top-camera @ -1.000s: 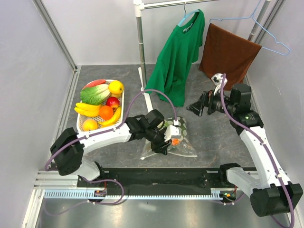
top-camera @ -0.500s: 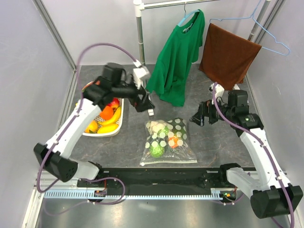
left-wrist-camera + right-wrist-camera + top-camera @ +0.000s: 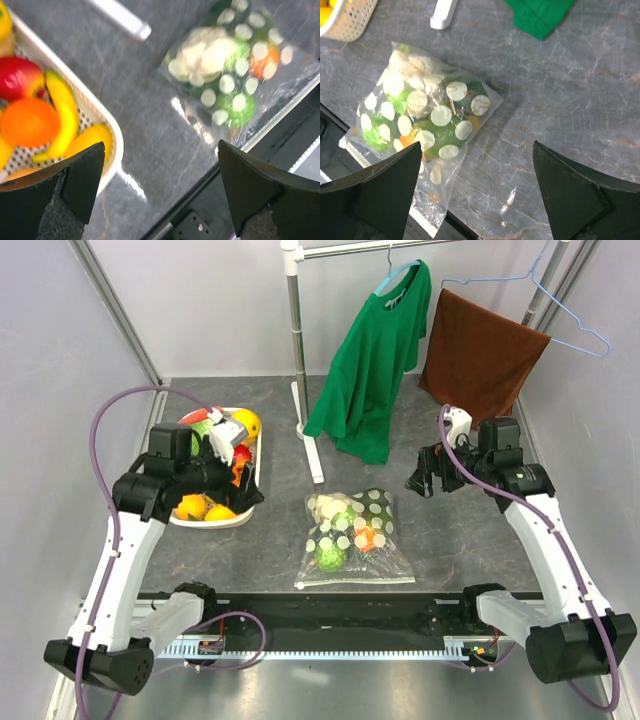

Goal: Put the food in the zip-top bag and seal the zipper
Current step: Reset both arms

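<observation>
Spillage looks the chief risk: on the smooth grey marbled desk [image 3: 470, 550] the clear dotted zip-top plastic bag [image 3: 385, 560] lies flat mid-desk with nothing to brace against, so a push at its mouth could slide it or squeeze pieces back out. The white perforated plastic tray [image 3: 236, 521] sits at 9 o'clock of the bag. The left claw [image 3: 243, 485] hangs over the tray's 3 o'clock rim, jaws spread wide, gripping nothing; the right claw [image 3: 420, 480], at 2 o'clock of the bag, is equally agape and empty. In the tray are yellow bananas [image 3: 62, 115], an orange [image 3: 27, 122], a red apple [image 3: 17, 77] and a lemon [image 3: 245, 423], so loading seems unfinished; in the bag, green, orange and pale toy food [image 3: 328, 555]. The thin whitish zipper [image 3: 355, 583] runs along the bag's 6 o'clock edge; whether it is pressed closed I cannot tell.
</observation>
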Tool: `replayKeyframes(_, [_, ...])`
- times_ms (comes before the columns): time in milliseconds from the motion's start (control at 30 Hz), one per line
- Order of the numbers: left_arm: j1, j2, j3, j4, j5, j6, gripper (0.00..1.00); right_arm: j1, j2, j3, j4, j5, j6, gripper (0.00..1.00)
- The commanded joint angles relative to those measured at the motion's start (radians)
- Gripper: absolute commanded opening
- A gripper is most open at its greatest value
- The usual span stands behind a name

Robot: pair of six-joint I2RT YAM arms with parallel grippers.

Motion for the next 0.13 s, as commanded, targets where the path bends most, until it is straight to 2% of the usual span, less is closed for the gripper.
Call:
replayKeyframes(0, [0.007, -0.055, -0.037, -0.032, -0.096, -0.038, 1.0, -0.001, -0.058, -0.033, -0.04, 0.015, -0.038, 0.98])
replayKeyframes(100, [0.007, -0.06, -0.011, -0.047, -0.134, -0.041, 1.0, -0.001, -0.072, -0.026, -0.059, 0.035, -0.061, 0.98])
